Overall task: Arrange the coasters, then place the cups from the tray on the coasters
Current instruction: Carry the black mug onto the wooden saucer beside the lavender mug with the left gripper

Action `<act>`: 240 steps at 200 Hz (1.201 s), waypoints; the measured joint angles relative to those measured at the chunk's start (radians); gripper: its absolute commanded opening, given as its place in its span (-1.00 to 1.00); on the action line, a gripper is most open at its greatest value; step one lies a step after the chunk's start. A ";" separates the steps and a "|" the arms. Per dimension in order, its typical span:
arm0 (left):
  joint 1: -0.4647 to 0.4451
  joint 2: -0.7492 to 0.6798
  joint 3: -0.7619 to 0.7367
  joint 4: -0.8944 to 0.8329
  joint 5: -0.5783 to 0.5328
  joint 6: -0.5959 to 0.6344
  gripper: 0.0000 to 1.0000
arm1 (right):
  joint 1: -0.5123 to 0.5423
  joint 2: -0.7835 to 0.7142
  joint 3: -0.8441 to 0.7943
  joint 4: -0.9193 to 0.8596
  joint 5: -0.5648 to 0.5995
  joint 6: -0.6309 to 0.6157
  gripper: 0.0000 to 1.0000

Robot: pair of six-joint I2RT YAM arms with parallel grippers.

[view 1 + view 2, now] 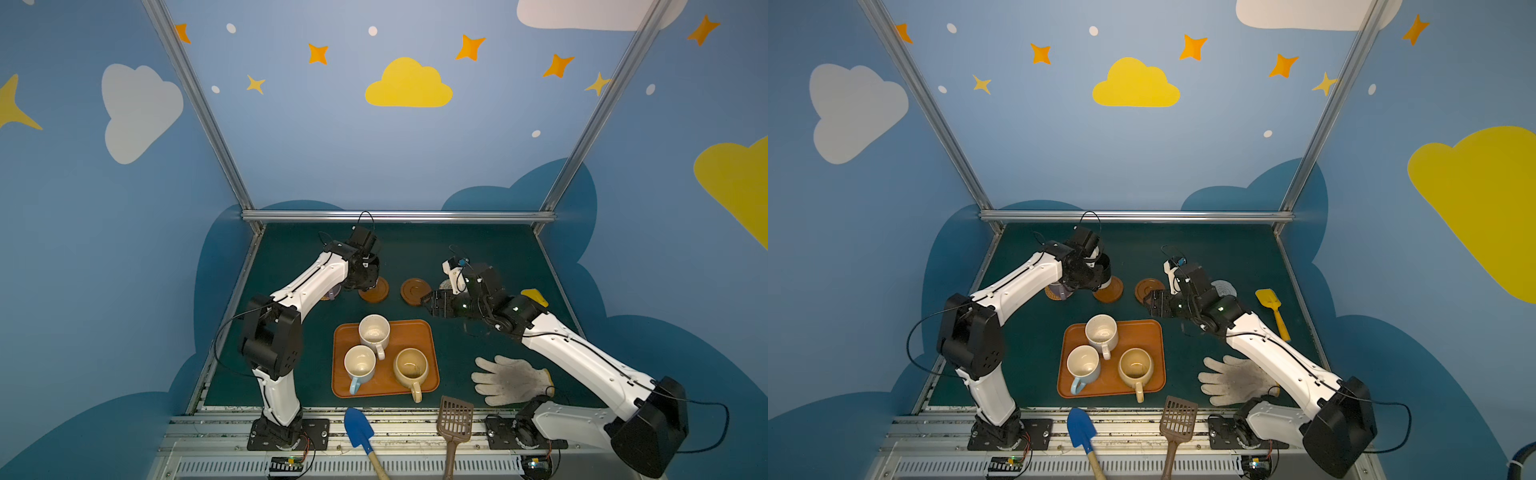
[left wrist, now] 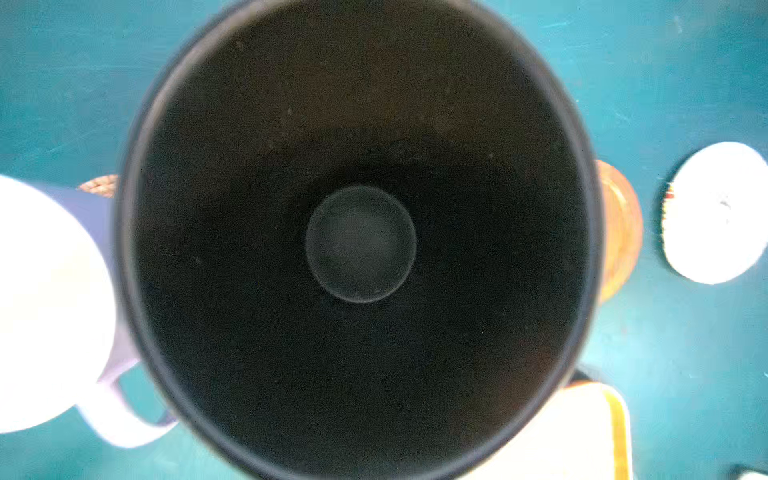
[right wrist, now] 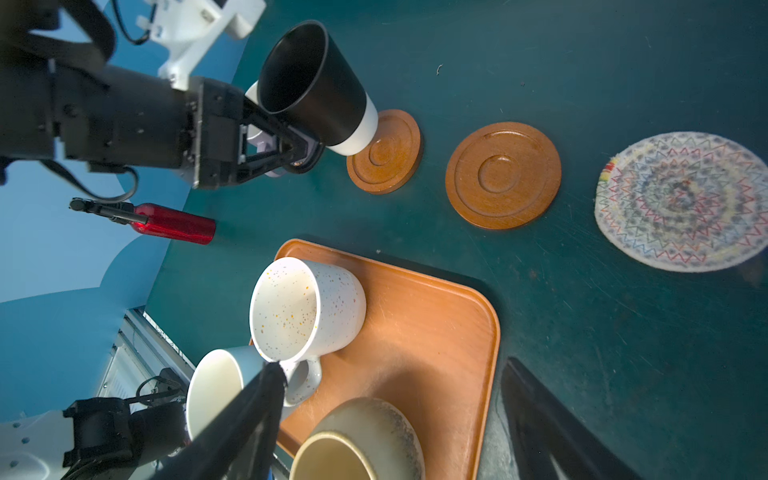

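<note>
My left gripper (image 1: 365,279) is shut on the handle of the black cup (image 3: 311,83), whose white base meets a brown wooden coaster (image 3: 386,153). I cannot tell whether the cup rests on it. The lavender cup (image 1: 1057,289) stands on the tan woven coaster (image 2: 99,185). A second wooden coaster (image 1: 413,291) and the grey-white rope coaster (image 3: 681,199) lie bare. On the tray (image 1: 428,336) stand the speckled white cup (image 1: 374,332), the light blue cup (image 1: 359,365) and the tan-yellow cup (image 1: 411,368). My right gripper (image 1: 426,300) hangs open and empty between the tray and the second wooden coaster.
A white work glove (image 1: 511,380) lies right of the tray, under my right arm. A yellow toy shovel (image 1: 1271,305) lies at the far right. A blue trowel (image 1: 359,430) and a brown slotted scoop (image 1: 455,419) lie at the front edge. A red cylinder (image 3: 174,224) lies far left.
</note>
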 measured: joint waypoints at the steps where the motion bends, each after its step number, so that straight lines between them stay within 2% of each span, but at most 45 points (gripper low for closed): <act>1: 0.000 0.001 0.000 0.000 0.000 0.000 -0.94 | 0.000 0.000 0.000 0.000 0.000 0.000 0.64; 149: -0.043 0.105 0.026 0.032 -0.037 -0.049 -0.93 | -0.012 0.012 -0.006 -0.014 -0.029 -0.015 0.64; 167: -0.051 0.105 0.016 0.039 -0.043 -0.058 -0.78 | -0.012 0.013 -0.005 -0.015 -0.030 -0.022 0.64; 179: -0.053 0.105 0.011 0.044 -0.045 -0.061 -0.53 | -0.013 0.014 -0.005 -0.020 -0.030 -0.029 0.64; 224: -0.057 0.105 0.010 0.055 -0.041 -0.077 -0.49 | -0.023 0.020 0.005 -0.029 -0.032 -0.043 0.64; 240: -0.059 0.105 0.010 0.054 -0.045 -0.082 -0.11 | -0.023 0.027 0.006 -0.029 -0.044 -0.043 0.65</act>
